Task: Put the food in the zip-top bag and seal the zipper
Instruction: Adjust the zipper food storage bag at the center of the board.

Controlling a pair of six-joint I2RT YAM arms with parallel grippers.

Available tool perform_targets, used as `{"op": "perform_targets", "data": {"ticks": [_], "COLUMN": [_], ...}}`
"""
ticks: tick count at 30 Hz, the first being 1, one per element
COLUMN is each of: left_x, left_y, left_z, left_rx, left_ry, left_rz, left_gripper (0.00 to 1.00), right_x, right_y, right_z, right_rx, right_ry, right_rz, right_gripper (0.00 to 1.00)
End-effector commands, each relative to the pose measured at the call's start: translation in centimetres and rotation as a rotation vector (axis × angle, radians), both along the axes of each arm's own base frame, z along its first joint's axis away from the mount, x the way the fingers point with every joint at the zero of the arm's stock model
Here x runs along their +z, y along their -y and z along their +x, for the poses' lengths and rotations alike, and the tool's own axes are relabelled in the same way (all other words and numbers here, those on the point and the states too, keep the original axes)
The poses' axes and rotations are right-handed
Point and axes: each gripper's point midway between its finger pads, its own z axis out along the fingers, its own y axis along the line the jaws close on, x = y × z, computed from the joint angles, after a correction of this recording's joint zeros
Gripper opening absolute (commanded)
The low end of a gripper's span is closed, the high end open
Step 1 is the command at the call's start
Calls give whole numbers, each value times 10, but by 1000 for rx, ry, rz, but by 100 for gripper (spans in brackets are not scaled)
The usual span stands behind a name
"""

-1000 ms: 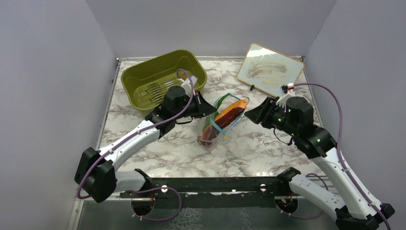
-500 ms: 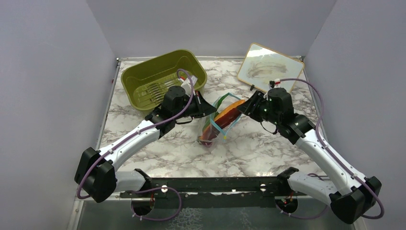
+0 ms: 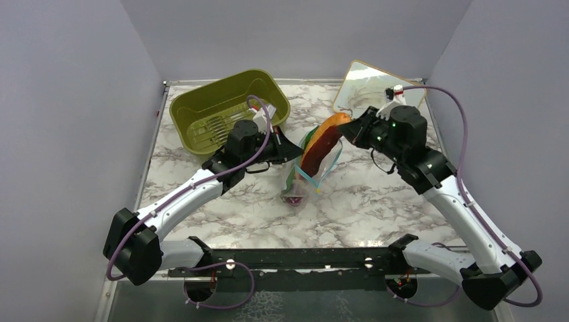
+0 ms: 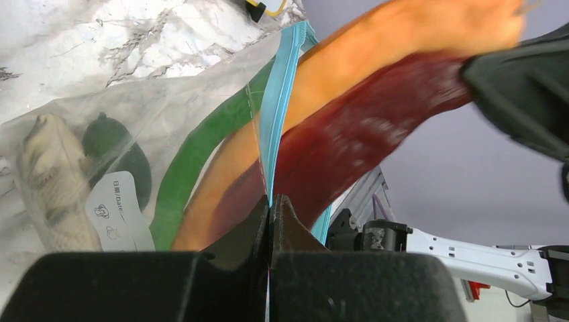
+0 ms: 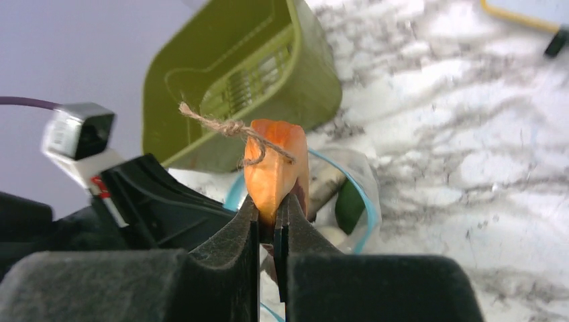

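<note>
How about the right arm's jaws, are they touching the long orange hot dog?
Touching. The right wrist view shows the right gripper with its jaws pinched on the tip of the orange hot dog, no gap on either side.

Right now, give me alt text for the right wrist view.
The right gripper is shut on the orange tip of the hot-dog piece, with the open zip-top bag just beyond it. The olive-green tub sits behind on the marble table.
</note>
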Motion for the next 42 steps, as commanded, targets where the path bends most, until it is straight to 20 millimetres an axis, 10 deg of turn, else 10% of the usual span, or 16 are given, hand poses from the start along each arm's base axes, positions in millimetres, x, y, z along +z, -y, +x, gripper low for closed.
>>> {"op": "perform_targets", "data": {"ticks": [1, 23, 36, 42], "left_x": [41, 101, 104, 81], "left_y": [7, 35, 50, 46], "left_z": [0, 11, -15, -5], "left_rx": [-36, -92, -226, -182], "left_ry": [111, 396, 628, 641], "left_rz": [-80, -183, -151, -94], "left_gripper": [0, 0, 0, 0], "right_x": [25, -19, -87, -63], "right_y": [13, -10, -15, -10], "right_z": [2, -13, -8, -5], "right_rx": [-8, 221, 178, 181], "right_ry": [67, -144, -316, -265], "right_rz": [-94, -349, -376, -407], "right_gripper": [1, 1, 1, 1]}}
